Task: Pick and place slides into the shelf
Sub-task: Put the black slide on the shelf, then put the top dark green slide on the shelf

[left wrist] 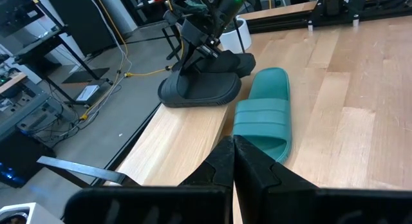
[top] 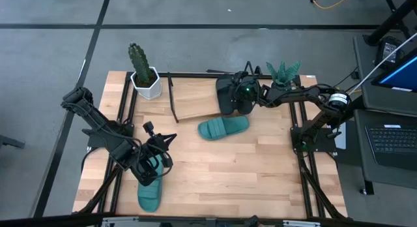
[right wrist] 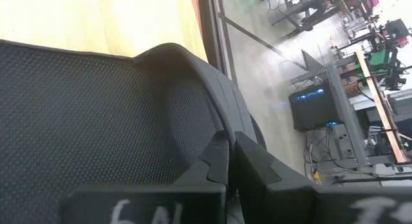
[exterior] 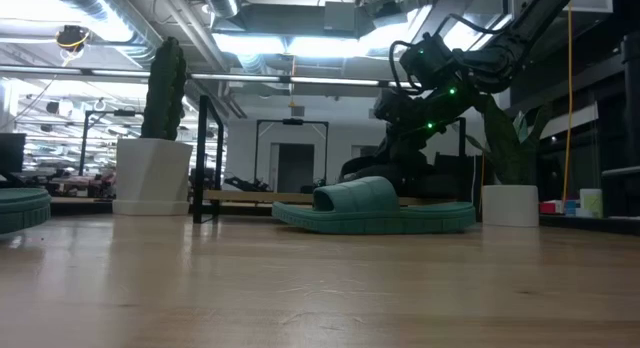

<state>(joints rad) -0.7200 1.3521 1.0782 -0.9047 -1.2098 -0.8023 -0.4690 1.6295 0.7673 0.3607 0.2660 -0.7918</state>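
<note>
Two black slides (top: 233,96) sit on the right end of the slanted wooden shelf (top: 192,100). My right gripper (right wrist: 228,147) reaches over them from the table's right and is shut on the left one (left wrist: 199,89). The second black slide (left wrist: 241,62) lies just to the right of it. One teal slide (top: 223,128) lies flat on the table just in front of the shelf. Another teal slide (top: 150,194) lies near the front left edge. My left gripper (left wrist: 233,150) hovers above that slide, shut and holding nothing. My right gripper has its fingertips closed at the edge of the black slide's strap (right wrist: 205,114), slanting down from the table's right side. The fingers themselves cover the exact spot. The slide's sole (left wrist: 193,97) rests on the shelf board.
A cactus in a white pot (top: 144,75) stands at the shelf's left end and a leafy plant in a white pot (top: 284,75) at its right. A laptop (top: 391,139) sits beyond the table's right edge. Bare tabletop (top: 260,168) lies in the near middle.
</note>
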